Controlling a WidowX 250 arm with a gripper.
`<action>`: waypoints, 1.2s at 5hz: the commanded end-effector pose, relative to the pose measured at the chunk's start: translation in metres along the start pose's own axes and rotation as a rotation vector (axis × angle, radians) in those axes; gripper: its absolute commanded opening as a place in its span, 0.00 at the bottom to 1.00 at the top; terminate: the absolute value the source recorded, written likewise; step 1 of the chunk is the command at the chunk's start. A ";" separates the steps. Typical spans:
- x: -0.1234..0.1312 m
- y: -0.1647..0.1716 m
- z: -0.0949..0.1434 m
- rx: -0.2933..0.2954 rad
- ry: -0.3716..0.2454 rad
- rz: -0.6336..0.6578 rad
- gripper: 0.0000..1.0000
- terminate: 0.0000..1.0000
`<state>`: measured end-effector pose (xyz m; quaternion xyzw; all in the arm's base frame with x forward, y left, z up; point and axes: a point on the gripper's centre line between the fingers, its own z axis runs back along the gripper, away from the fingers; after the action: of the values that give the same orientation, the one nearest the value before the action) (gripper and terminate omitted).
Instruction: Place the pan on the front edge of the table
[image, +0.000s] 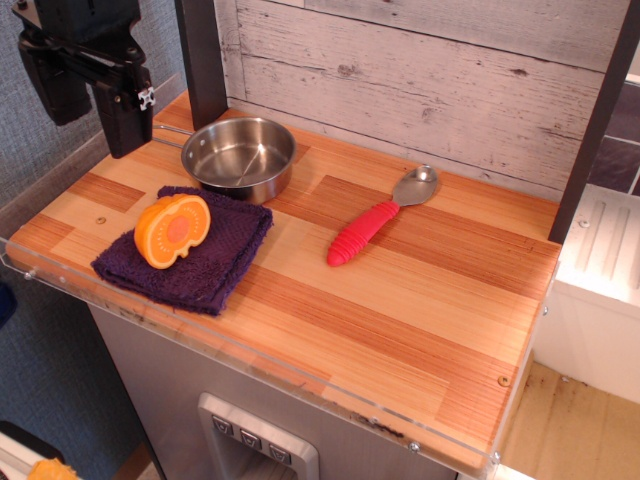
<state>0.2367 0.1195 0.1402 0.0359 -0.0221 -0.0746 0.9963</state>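
An orange pumpkin toy (172, 230) rests on a purple cloth (190, 250); a red-handled spoon (378, 219) lies well apart.

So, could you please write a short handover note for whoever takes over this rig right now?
Tool: raised over the table's back left corner, holding nothing; it is open.
Pan: upright and empty at the back left of the table, against the purple cloth that carries an orange toy.
Red-handled spoon: lies to the right.
Done: nothing yet.
Left: grasp the pan and set it at the front edge.
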 end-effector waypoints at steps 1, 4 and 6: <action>0.000 0.000 0.000 0.000 0.000 0.000 1.00 0.00; 0.117 -0.047 -0.035 0.090 -0.031 -0.099 1.00 0.00; 0.145 -0.029 -0.060 -0.050 -0.053 0.134 1.00 0.00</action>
<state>0.3717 0.0722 0.0609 0.0040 -0.0195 -0.0092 0.9998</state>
